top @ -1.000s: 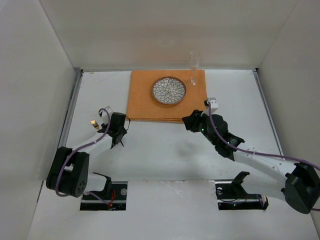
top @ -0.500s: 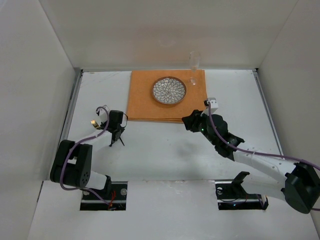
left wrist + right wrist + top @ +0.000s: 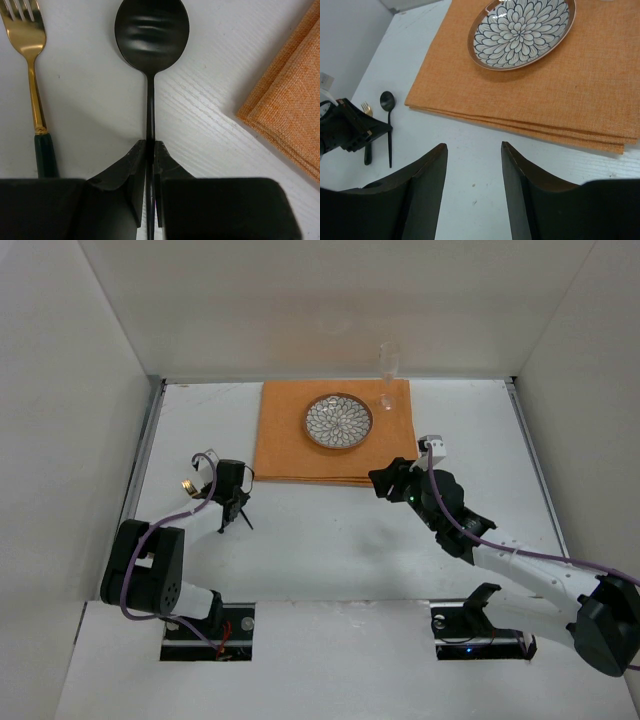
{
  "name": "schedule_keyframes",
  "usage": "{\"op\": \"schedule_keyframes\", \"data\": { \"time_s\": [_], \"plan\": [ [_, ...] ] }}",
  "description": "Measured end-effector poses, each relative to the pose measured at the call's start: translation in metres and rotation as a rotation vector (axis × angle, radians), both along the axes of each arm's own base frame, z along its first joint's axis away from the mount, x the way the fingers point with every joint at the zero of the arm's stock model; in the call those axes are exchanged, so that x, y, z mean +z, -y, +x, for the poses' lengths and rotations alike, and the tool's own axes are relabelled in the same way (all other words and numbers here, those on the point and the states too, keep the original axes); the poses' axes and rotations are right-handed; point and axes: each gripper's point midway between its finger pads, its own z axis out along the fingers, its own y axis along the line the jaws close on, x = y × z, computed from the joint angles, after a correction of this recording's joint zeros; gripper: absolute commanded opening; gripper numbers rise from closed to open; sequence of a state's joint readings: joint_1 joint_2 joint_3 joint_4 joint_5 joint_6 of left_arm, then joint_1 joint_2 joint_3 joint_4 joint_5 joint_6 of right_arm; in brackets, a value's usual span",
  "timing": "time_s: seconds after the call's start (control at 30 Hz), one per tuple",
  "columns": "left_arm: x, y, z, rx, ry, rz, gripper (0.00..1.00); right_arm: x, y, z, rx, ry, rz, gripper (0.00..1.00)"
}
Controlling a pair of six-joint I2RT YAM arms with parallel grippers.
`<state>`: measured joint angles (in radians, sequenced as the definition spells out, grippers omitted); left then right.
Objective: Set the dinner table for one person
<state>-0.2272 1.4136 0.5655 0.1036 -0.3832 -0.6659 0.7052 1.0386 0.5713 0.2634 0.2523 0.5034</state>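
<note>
Large matte white rectangular dinner table (image 3: 330, 550), plain, unmarked. Orange woven cloth placemat (image 3: 290, 450), one even colour. Round ceramic plate (image 3: 520, 27): white ground, dark blue petal rosette, brown rim. Matte black metal spoon (image 3: 151, 35). Gold metal fork (image 3: 30, 45), dark green handle. Both black: left gripper (image 3: 150, 146), right gripper (image 3: 473, 146).

One each of dinner table (image 3: 330, 545), placemat (image 3: 290, 450), plate (image 3: 338, 421), spoon (image 3: 151, 30), fork (image 3: 30, 55), and seemingly glass (image 3: 388, 375).
</note>
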Motion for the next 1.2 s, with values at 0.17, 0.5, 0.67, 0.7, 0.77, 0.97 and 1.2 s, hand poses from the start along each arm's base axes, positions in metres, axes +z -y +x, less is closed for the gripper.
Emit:
{"op": "schedule_keyframes", "data": {
  "time_s": [0.17,0.5,0.67,0.7,0.77,0.97,1.2],
  "plan": [
    [0.007,0.002,-0.008,-0.017,0.011,-0.001,0.00,0.001,0.007,0.002,-0.023,0.005,0.016,0.56],
    [0.040,0.021,-0.007,-0.096,0.106,0.024,0.00,-0.001,0.012,0.004,-0.045,-0.001,0.021,0.59],
    [0.048,0.040,-0.013,-0.158,0.114,0.029,0.00,-0.003,0.029,0.007,-0.101,0.002,0.033,0.61],
    [0.053,0.049,-0.013,-0.184,0.121,0.028,0.00,-0.002,0.034,0.007,-0.118,0.007,0.041,0.60],
    [0.068,0.073,-0.009,-0.243,0.152,0.015,0.00,0.002,0.044,0.010,-0.150,0.017,0.058,0.55],
    [0.131,0.179,0.018,-0.444,0.285,-0.062,0.00,0.009,0.070,0.013,-0.233,0.037,0.105,0.47],
    [0.147,0.276,0.047,-0.590,0.319,-0.126,0.00,0.011,0.115,0.017,-0.377,0.055,0.177,0.54]
  ]
}}
